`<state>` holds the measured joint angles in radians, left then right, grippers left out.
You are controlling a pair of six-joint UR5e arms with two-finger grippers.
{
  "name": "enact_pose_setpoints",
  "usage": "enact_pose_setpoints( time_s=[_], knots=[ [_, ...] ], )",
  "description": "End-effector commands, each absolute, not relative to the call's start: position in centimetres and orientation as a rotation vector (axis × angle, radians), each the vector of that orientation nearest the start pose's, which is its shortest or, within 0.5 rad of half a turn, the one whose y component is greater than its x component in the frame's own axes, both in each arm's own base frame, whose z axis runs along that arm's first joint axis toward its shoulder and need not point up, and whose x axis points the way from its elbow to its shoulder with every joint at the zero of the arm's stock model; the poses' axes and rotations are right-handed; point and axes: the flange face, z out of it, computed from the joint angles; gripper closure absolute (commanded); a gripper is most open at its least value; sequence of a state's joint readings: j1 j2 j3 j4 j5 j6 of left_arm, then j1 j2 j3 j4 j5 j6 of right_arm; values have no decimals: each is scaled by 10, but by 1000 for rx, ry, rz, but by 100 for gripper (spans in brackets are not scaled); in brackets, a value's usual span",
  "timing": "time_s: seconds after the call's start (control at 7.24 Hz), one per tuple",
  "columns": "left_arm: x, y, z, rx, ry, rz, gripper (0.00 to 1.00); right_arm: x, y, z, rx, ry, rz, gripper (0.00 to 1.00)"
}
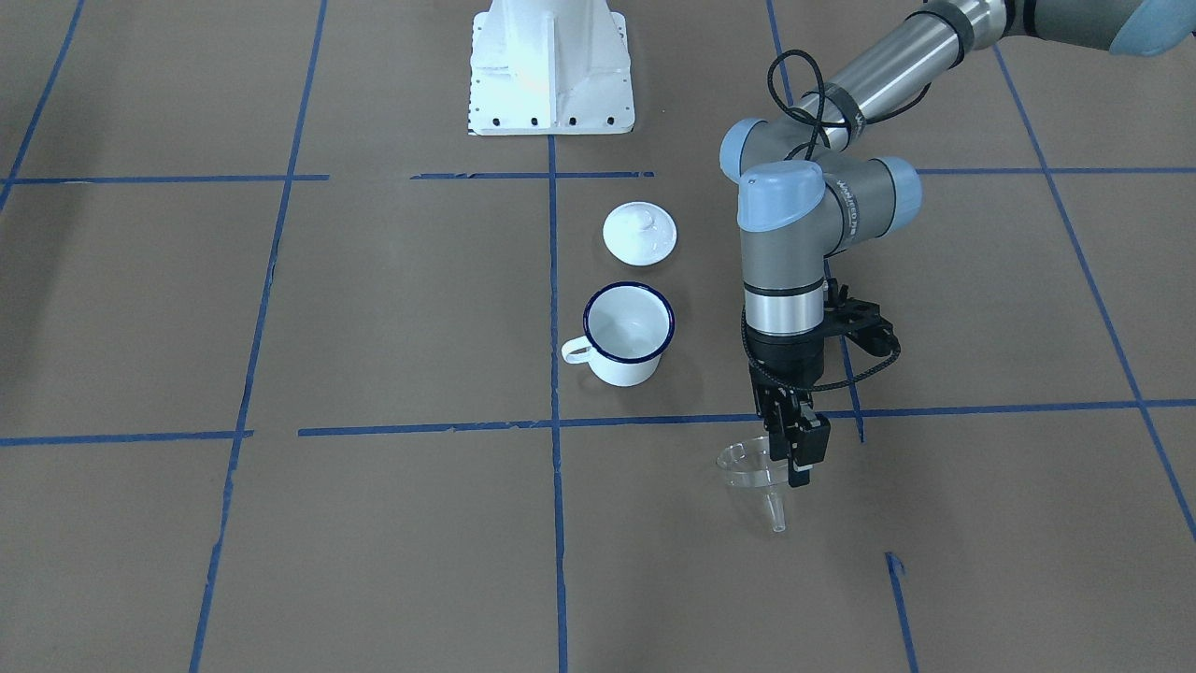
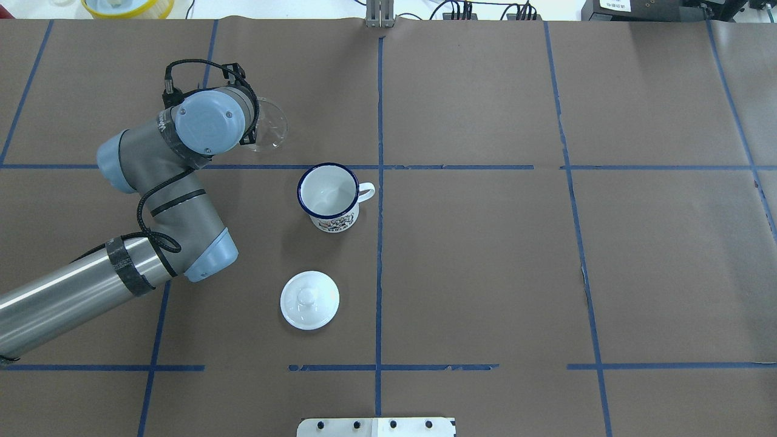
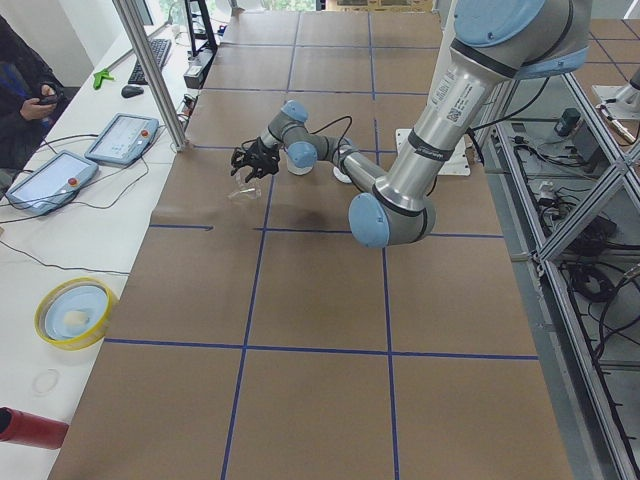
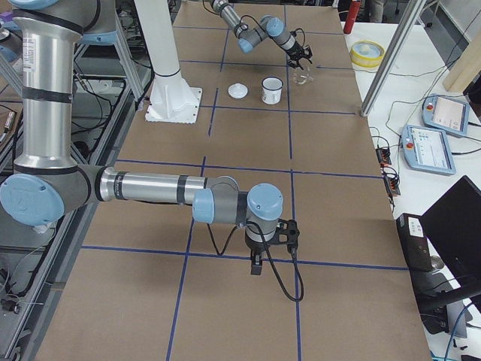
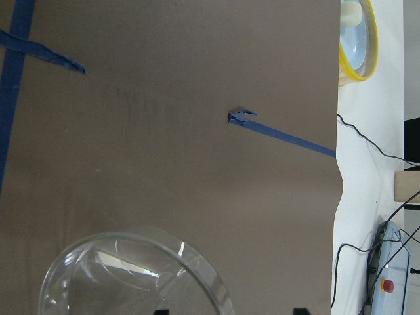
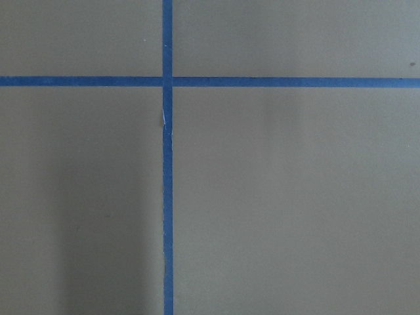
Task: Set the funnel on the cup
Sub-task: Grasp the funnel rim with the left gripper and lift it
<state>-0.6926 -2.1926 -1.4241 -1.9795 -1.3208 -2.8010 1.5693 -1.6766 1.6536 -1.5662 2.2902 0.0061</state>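
Note:
The clear funnel [image 1: 747, 465] lies on its side on the brown table. My left gripper [image 1: 794, 463] is closing on its rim from above. From overhead the funnel [image 2: 270, 124] shows as a round rim beside my left wrist, and the left wrist view shows its rim [image 5: 131, 275] at the bottom. The white cup with a dark blue rim [image 1: 628, 336] stands upright and empty, apart from the funnel, also in the overhead view [image 2: 328, 194]. My right gripper [image 4: 255, 267] hovers far away over bare table; it is open.
A round white knobbed lid [image 1: 639, 234] lies on the table between the cup and my base [image 1: 551, 65]. A yellow-rimmed bowl [image 2: 127, 6] sits beyond the table's far edge. Blue tape lines grid the brown paper.

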Motion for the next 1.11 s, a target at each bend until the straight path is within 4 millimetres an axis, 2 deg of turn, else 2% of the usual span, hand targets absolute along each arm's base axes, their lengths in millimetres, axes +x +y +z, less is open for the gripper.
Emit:
enact_pose_setpoints(
  time_s=[0.0,0.28,0.41,0.55,0.83,0.97],
  knots=[
    [467,-588,313,-1,1070,-1850,100,67,-446,671,-20,-719,11,0],
    [461,-585,300,30,1083,-1778,100,67,-446,671,-20,-719,11,0],
    [448,-580,274,43,1128,-1731,100,67,-446,671,-20,-719,11,0],
    [426,-571,241,49,1183,-1694,100,67,-446,671,-20,-719,11,0],
    [395,-535,188,1,1118,-1492,100,67,-446,671,-20,-719,11,0],
    [390,-521,169,-2,1053,-1378,100,67,-446,671,-20,-719,11,0]
  ],
)
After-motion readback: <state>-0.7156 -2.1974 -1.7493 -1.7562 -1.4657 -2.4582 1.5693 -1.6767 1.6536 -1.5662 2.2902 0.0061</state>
